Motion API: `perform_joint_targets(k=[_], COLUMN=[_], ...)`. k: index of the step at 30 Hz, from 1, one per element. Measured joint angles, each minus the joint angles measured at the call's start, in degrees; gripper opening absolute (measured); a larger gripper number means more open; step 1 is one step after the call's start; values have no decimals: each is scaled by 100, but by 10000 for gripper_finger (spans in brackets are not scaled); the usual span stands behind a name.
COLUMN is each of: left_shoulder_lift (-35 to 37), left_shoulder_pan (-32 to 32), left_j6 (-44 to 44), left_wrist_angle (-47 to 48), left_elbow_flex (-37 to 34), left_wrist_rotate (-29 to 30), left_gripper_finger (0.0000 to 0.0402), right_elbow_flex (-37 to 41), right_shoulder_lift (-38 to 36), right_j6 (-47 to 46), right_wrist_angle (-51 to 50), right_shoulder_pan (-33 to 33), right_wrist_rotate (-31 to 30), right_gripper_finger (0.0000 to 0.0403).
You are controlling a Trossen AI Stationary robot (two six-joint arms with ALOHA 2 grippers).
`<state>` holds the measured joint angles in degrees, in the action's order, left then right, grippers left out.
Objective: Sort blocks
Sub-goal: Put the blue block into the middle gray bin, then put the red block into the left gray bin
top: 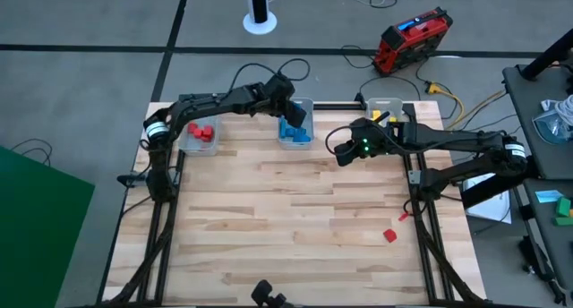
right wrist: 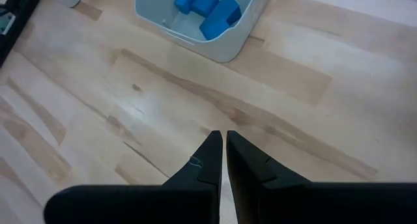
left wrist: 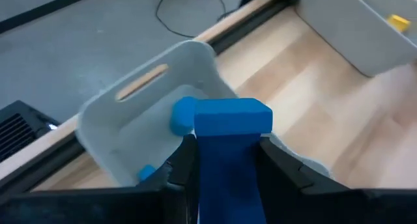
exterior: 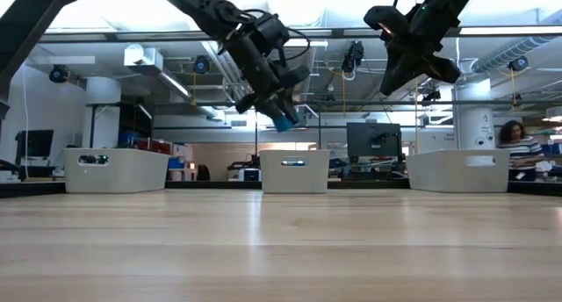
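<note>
Blue bar block [left wrist: 229, 152] sits clamped in the left tool [left wrist: 225, 160], held high over the middle bin [left wrist: 140, 116] where other blue blocks [right wrist: 207, 5] lie, seemingly for dropping. Right tool [right wrist: 223, 149], tips together and empty, hangs above bare table [top: 295, 227]. One red block [top: 389, 235] lies well apart, unobstructed.

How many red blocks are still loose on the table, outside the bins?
1. A single red block lies on the table near its right edge, well clear of both grippers. A small red fleck beside it is too small to identify. The arms may hide others.
</note>
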<state>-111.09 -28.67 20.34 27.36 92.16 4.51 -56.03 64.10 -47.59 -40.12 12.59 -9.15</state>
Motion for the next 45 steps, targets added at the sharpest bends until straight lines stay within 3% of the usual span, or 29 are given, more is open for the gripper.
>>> perform_joint_targets(k=[5,13,18,25,34,39,45], left_shoulder_lift=[0,0,3,191,675,1076,1673], left_shoulder_pan=[-66,-70,-40,197,778,1030,1138], left_j6=[49,116,117,-74,-197,-235,-245], left_wrist_angle=[11,14,44,600,986,1201,1556], left_elbow_flex=[-4,-6,-6,-13,-15,-17,-34], left_wrist_rotate=[-2,-4,-103,-99,-25,472,1049], left_gripper_finger=[98,161,177,178,178,178,178], right_elbow_flex=[0,0,0,0,0,7,181], right_shoulder_lift=[0,0,0,-142,-384,-352,-319], right_j6=[0,-2,-89,-257,-1699,-2553,-3357], right_wrist_angle=[4,7,7,-69,-1420,-2153,-2178], right_shoulder_pan=[1,3,0,-348,-1710,-2980,-4100], right_wrist_rotate=[-1,0,42,701,2152,2171,1985], right_gripper_finger=[13,13,13,13,13,13,13])
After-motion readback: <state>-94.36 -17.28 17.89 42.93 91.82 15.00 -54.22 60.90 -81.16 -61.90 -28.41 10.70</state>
